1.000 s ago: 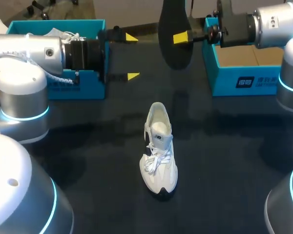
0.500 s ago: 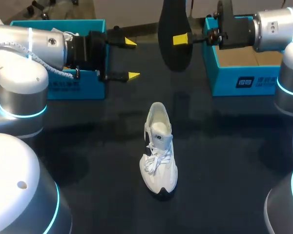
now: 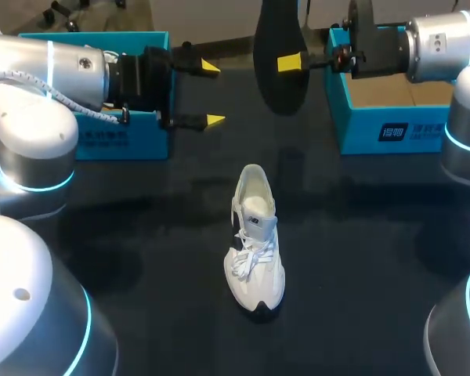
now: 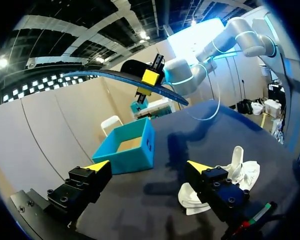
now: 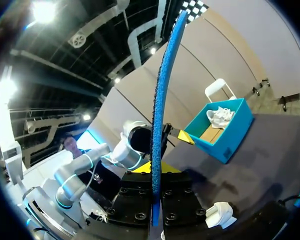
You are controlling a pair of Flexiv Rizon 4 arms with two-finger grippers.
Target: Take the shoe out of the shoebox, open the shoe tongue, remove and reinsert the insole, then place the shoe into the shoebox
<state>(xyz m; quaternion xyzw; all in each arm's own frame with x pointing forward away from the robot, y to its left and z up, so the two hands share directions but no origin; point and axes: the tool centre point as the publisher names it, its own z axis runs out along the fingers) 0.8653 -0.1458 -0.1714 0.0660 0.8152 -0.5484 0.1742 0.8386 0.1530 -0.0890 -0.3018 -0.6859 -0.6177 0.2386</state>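
The right gripper (image 3: 296,61) clamps the insole (image 3: 280,82) clear above the table's (image 3: 376,258) far edge, leaving the shoe (image 3: 254,243), upright at mid-table, accessible for reinsertion, untouched by the open-fingered left gripper (image 3: 211,94).

The left arm (image 3: 31,117) and right arm (image 3: 446,35) are rounded silver-grey tubes with glowing cyan joint rings; a white braided cable (image 3: 86,111) runs along the left; the left gripper (image 4: 147,165) has black, screw-studded fingers tipped yellow.
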